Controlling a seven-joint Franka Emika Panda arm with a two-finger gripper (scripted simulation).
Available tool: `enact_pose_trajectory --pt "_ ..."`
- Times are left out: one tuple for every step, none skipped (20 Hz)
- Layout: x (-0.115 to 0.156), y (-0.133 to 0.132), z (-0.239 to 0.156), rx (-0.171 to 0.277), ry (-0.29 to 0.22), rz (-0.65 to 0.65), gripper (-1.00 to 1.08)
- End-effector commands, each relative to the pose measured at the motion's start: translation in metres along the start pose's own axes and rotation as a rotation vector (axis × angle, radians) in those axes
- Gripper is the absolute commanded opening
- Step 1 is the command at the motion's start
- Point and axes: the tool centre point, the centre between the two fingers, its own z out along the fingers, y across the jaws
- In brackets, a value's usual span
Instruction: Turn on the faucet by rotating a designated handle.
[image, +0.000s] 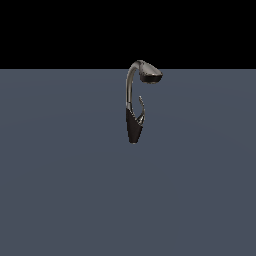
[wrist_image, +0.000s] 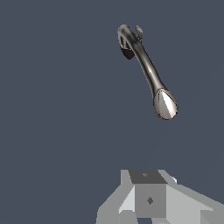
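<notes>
Claw (wrist_image: 151, 214) above faucet (image: 133, 107), well apart, handle (image: 142, 111) untouched

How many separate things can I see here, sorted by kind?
Faucet, with its small hooked handle: 1
Robot gripper, seen only in the wrist view: 1
Grey floor surface: 1
Total: 3
</notes>
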Motion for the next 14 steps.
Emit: enact_pose_trajectory --pt "0.019 -0.004 0.005 0.030 -0.022 0.055 -1.00" --pt "0.026 -0.005 0.007 0.041 -0.032 0.077 -1.00" --pt "0.034 -0.006 0.009 0.052 -0.041 0.099 -1.00" --pt "0.041 -0.007 0.012 0.063 -0.050 0.121 -1.00" --pt "0.049 -0.008 0.014 0.074 -0.059 0.144 -1.00" --pt "0.057 -0.008 0.017 0.085 -0.069 0.166 -1.00" --pt "0.064 -0.009 0.020 0.096 -0.078 0.189 -1.00" --pt "0.072 -0.010 0.023 0.106 -0.088 0.211 -1.00" --pt "0.079 -0.010 0.026 0.117 -0.098 0.234 -1.00" --pt "0.087 -0.010 0.030 0.127 -0.107 0.257 -1.00" --pt "0.095 -0.011 0.033 0.137 -0.117 0.280 -1.00" --pt "0.102 -0.011 0.037 0.148 -0.127 0.303 -1.00" --pt "0.110 -0.011 0.041 0.158 -0.137 0.326 -1.00" --pt "0.118 -0.010 0.045 0.167 -0.147 0.349 -1.00"
